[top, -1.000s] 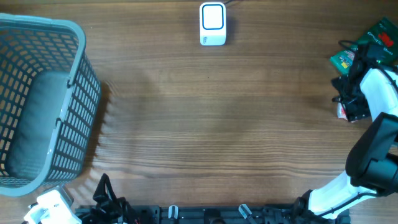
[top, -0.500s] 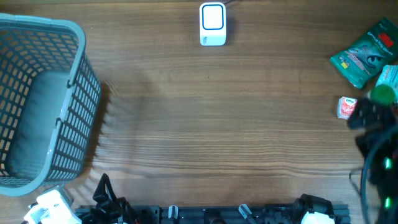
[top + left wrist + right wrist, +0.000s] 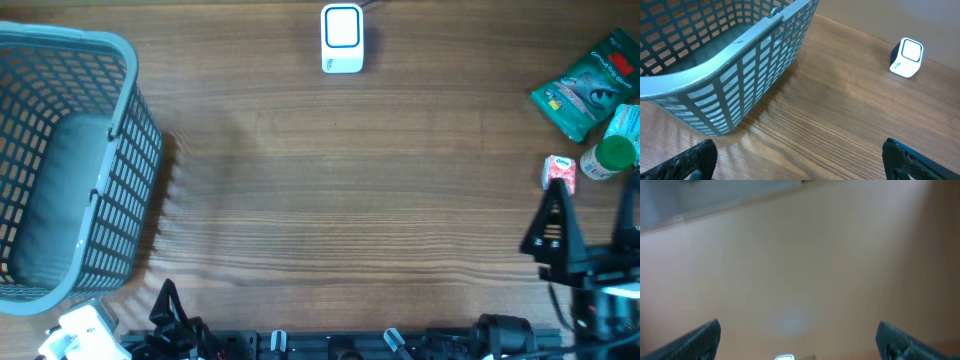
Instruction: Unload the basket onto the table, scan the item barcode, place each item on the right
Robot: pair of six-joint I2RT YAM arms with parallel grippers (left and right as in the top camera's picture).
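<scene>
No item is held. At least four items are grouped near the right edge of the table (image 3: 400, 200). A green packet (image 3: 580, 90) is laid farthest back, a light-blue packet just in front of it, a green-capped bottle (image 3: 610, 158) nearer the front, and a small red-and-white box (image 3: 558, 172) just beside the bottle on its left. Which of them is meant for scanning cannot be told.

The scanner (image 3: 342, 40), a white block with a dark-framed window, is placed at the far edge about mid-table, well apart from the items. It is also seen at the upper right of the left wrist view.

The right gripper (image 3: 592, 235) is found just in front of the box and bottle, its jaws spread wide with nothing between them. Its own wrist view is blurred: only the two fingertips (image 3: 695, 340) at the lower corners are made out, over a tan surface.

The left gripper (image 3: 800, 162) is seen at the front left of the table, its jaws likewise spread wide and empty, with bare wood between the fingertips. A grey-blue mesh basket (image 3: 130, 90) is set at the left edge, just beyond the left gripper and well apart from the scanner and the items
</scene>
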